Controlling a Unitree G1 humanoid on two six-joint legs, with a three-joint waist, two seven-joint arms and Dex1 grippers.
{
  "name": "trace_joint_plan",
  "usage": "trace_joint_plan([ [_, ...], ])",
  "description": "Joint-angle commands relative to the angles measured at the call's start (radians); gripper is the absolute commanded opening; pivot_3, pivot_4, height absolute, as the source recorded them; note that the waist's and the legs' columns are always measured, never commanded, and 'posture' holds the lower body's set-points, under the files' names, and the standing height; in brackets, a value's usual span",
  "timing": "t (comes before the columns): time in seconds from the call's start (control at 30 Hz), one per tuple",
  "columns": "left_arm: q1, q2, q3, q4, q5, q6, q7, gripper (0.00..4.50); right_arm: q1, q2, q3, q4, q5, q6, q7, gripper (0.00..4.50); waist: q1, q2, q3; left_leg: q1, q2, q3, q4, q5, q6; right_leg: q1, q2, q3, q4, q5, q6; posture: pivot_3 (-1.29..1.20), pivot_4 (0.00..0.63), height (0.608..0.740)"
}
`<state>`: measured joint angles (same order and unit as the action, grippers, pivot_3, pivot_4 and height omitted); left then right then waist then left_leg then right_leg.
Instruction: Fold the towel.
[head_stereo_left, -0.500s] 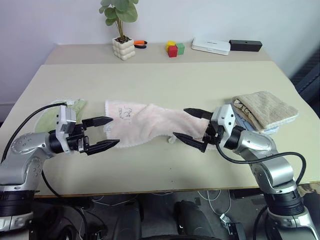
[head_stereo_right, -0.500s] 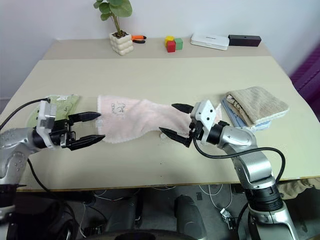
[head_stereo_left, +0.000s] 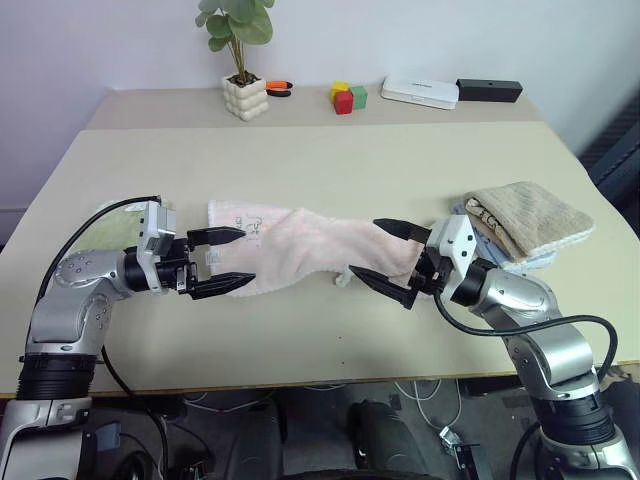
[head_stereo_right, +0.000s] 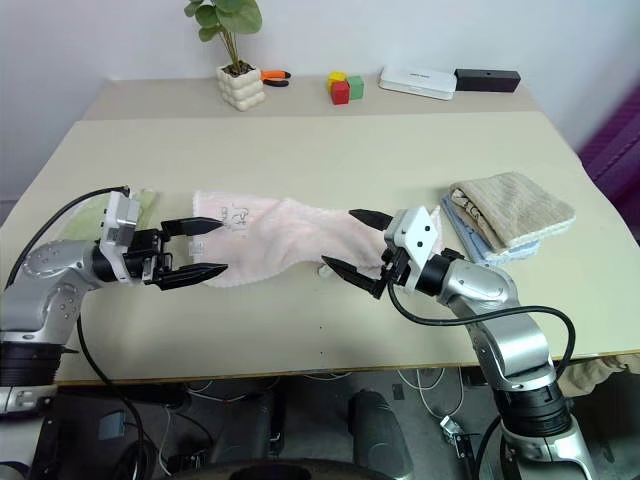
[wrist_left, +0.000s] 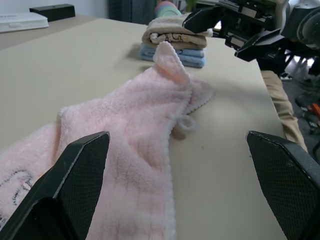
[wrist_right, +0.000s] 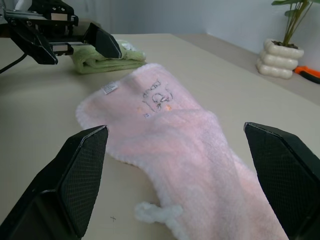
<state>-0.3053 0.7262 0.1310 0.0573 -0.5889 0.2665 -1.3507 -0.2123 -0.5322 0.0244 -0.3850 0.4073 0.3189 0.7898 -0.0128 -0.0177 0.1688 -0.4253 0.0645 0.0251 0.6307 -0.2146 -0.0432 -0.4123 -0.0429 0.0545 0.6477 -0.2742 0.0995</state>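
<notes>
- Lying stretched across the middle of the beige surface (head_stereo_left: 330, 160), the pale pink towel (head_stereo_left: 310, 245) runs between the two arms, rumpled and unfolded.
- Its flatter end, bearing a small dark embroidered drawing (head_stereo_left: 250, 226) and a white label, points toward the robot's left; the other end is bunched, with one corner sticking up and a small whitish loop (head_stereo_left: 342, 279) at its edge.
- The left fingers (head_stereo_left: 226, 262) are spread wide and released, level, hanging at the drawing end of the towel; they grasp nothing.
- The right fingers (head_stereo_left: 388, 261) are likewise spread wide and empty, level, at the bunched end, one tip on each side of the cloth's corner.
- A light green cloth (wrist_right: 107, 58) lies folded behind the left arm.
- A tan ribbed towel (head_stereo_left: 528, 220) sits folded on a blue one (wrist_left: 175, 54), just beside the right arm.
- Along the far edge stand a potted plant (head_stereo_left: 245, 92), coloured blocks (head_stereo_left: 349, 97), a white box (head_stereo_left: 421, 92) and a black box (head_stereo_left: 490, 90).
</notes>
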Motion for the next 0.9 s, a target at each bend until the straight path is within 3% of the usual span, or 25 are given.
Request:
trace_joint_plan([
  [0.03, 0.009, 0.019, 0.019, -0.017, 0.009, -0.031, -0.016, 4.50, -0.030, -0.009, -0.021, 0.013, -0.001, -0.037, 0.015, 4.43, 0.000, 0.000, 0.000, 0.000, 0.000, 0.000, 0.000, 0.000, 0.000, 0.000, 0.000, 0.000, 0.000, 0.000, 0.000, 0.00, 0.150, 0.740],
  [0.57, 0.037, 0.074, -0.047, 0.046, 0.199, -0.290, -0.080, 4.50, -0.086, 0.021, 0.012, 0.100, -0.024, -0.092, 0.042, 4.43, 0.003, 0.000, 0.000, 0.000, 0.000, 0.000, 0.000, 0.000, 0.000, 0.000, -0.001, 0.000, 0.000, 0.000, 0.000, 0.00, 0.150, 0.740],
  [0.73, -0.024, 0.108, -0.136, 0.202, 0.393, -0.540, -0.075, 4.50, -0.082, 0.030, 0.010, 0.094, -0.028, -0.095, 0.034, 4.43, 0.002, 0.000, 0.000, 0.000, 0.000, 0.000, 0.000, 0.000, 0.000, 0.000, 0.000, 0.000, 0.000, 0.000, 0.000, 0.00, 0.150, 0.740],
  [0.9, -0.119, 0.048, -0.206, 0.352, 0.489, -0.622, -0.001, 4.50, -0.079, 0.033, 0.007, 0.086, -0.032, -0.094, 0.024, 4.43, 0.007, 0.000, 0.000, 0.000, 0.000, 0.000, 0.000, 0.000, 0.000, 0.000, 0.000, 0.000, 0.000, 0.000, 0.000, 0.00, 0.150, 0.740],
])
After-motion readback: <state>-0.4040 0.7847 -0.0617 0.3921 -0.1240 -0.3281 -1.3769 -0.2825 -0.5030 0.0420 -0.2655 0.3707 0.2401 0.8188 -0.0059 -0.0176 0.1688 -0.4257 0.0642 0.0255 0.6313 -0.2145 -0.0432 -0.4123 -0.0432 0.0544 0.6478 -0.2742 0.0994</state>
